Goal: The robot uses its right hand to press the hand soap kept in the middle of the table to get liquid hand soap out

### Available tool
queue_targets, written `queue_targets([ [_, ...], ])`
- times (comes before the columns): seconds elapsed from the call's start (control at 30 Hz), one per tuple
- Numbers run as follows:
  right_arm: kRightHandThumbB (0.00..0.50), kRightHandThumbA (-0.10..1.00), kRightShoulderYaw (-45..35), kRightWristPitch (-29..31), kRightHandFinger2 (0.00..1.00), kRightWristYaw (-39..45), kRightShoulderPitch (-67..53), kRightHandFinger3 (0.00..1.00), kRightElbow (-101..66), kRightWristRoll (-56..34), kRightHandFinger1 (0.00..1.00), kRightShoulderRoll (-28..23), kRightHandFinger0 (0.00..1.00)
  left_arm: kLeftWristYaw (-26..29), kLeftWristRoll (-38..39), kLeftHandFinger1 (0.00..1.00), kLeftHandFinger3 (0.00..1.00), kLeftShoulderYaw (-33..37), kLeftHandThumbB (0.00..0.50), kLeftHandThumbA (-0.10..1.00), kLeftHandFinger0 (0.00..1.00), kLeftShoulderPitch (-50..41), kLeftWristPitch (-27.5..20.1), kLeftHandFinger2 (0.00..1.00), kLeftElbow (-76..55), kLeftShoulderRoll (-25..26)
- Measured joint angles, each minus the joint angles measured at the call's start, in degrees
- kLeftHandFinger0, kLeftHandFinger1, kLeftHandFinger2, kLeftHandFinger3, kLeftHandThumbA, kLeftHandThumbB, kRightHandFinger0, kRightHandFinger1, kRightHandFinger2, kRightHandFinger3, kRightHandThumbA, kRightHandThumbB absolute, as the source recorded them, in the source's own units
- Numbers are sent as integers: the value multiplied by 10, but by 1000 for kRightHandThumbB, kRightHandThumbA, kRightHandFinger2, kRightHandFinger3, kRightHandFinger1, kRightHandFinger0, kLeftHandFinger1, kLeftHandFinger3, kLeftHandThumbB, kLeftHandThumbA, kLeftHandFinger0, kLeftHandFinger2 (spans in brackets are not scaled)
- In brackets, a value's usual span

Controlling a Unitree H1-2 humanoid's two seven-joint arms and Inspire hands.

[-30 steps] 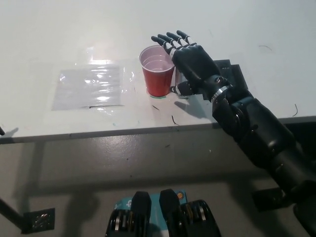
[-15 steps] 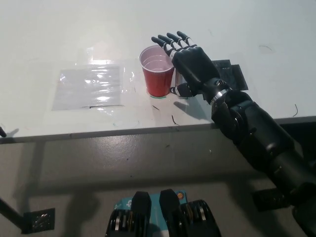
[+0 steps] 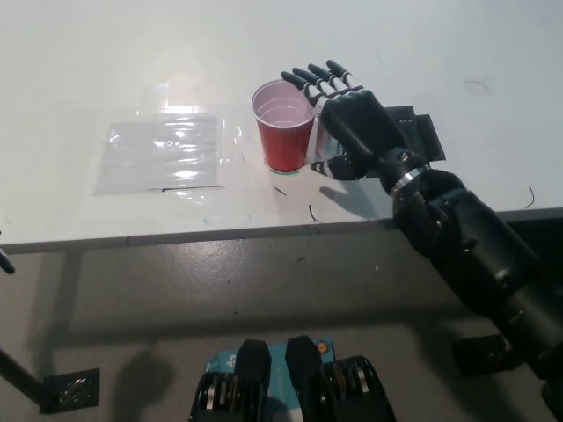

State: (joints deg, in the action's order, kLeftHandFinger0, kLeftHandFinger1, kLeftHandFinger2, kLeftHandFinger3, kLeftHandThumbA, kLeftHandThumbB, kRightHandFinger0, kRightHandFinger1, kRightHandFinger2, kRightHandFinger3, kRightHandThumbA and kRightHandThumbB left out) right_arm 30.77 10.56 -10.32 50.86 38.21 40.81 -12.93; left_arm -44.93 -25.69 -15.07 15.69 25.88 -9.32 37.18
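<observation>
The black right hand (image 3: pixel 352 123) hovers flat over the middle of the white table (image 3: pixel 440 53), near its front edge, fingers spread and straight, holding nothing. Under its palm something pale shows, presumably the hand soap (image 3: pixel 324 151), though the hand covers most of it and I cannot make out the pump head. A red cup (image 3: pixel 285 127) stands just beside it, and a clear plastic sheet (image 3: pixel 163 154) lies toward the table's left edge. This looks like the drawing-back step; next the palm needs to move up and away to the right without nudging the cup. Only the left hand's fingertips are in sight, at the left edge.
</observation>
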Motion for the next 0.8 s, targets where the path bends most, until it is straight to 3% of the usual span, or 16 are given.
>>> queue_targets([
  [0.13, 368, 1000, -14, -3, 1000, 24, 0, 1000, -20, -2, 1000, -16, 1000, 0, -1, 1000, 751, 0, 207, 1000, 1000, -6, 0, 1000, 0, -2],
  [0.23, 421, 1000, -28, -6, 1000, 47, 3, 1000, -33, -6, 1000, -25, 1000, 0, -1, 1000, 753, -1, 211, 1000, 1000, -8, 0, 1000, 0, -4],
  [0.37, 407, 1000, -48, -15, 1000, 73, 16, 1000, -38, -13, 1000, -35, 1000, 0, -2, 1000, 758, -1, 215, 1000, 1000, -14, 0, 1000, 0, -7],
  [0.47, 445, 1000, -57, -17, 1000, 84, 30, 1000, -39, -14, 1000, -37, 1000, 0, -2, 1000, 762, -1, 202, 1000, 1000, -19, 0, 1000, 0, -10],
  [0.6, 436, 1000, -72, -22, 1000, 95, 49, 1000, -59, -15, 1000, -38, 1000, 0, -1, 1000, 772, -1, 215, 1000, 1000, -24, 0, 1000, -1, -10],
  [0.8, 442, 1000, -95, -28, 1000, 109, 59, 1000, -103, -18, 1000, -38, 1000, 0, -1, 1000, 773, -3, 177, 1000, 1000, -27, 0, 1000, -1, -10],
])
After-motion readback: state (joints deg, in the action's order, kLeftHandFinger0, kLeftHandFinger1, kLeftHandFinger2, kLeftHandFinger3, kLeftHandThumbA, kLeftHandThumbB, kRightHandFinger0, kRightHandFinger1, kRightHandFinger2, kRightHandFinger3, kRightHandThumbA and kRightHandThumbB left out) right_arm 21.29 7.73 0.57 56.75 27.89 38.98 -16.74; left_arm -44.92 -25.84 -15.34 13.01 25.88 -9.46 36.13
